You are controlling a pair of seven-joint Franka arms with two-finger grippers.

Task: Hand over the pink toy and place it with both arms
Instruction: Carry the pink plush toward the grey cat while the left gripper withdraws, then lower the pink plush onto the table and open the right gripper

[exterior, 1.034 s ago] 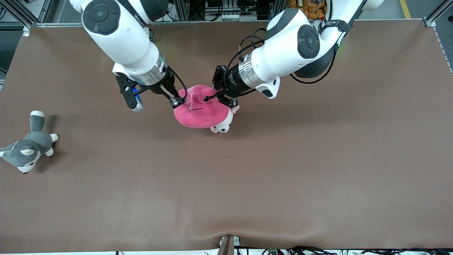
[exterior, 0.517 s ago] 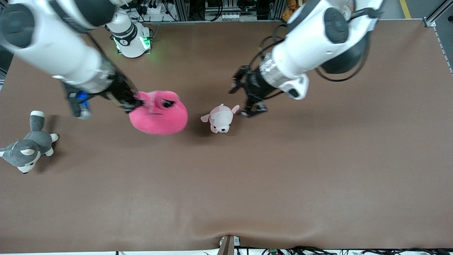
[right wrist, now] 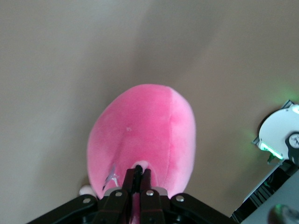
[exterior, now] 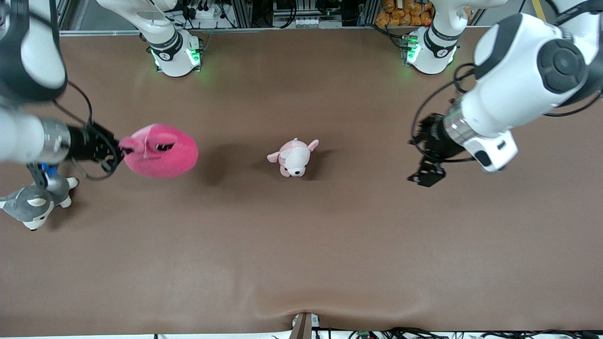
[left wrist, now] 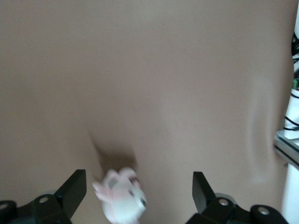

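The pink toy [exterior: 160,150], a hot-pink round plush with dark sleepy eyes, hangs in the air from my right gripper [exterior: 121,148]. That gripper is shut on a fold at the toy's edge, over the table near the right arm's end. In the right wrist view the shut gripper [right wrist: 139,175] pinches the pink toy [right wrist: 145,130]. My left gripper [exterior: 420,159] is open and empty, over the table toward the left arm's end. The left wrist view shows it [left wrist: 138,191] wide open, with its black fingers [left wrist: 74,190] apart.
A small pale pink-and-white plush [exterior: 293,157] lies mid-table and shows blurred in the left wrist view [left wrist: 121,196]. A grey-and-white plush dog [exterior: 33,200] lies at the right arm's end, partly under the right wrist. The arm bases [exterior: 174,52] stand along the table's edge farthest from the front camera.
The left gripper let go of the pink toy and swung away toward the left arm's end. The right gripper carried the toy toward the right arm's end, uncovering the small pale plush.
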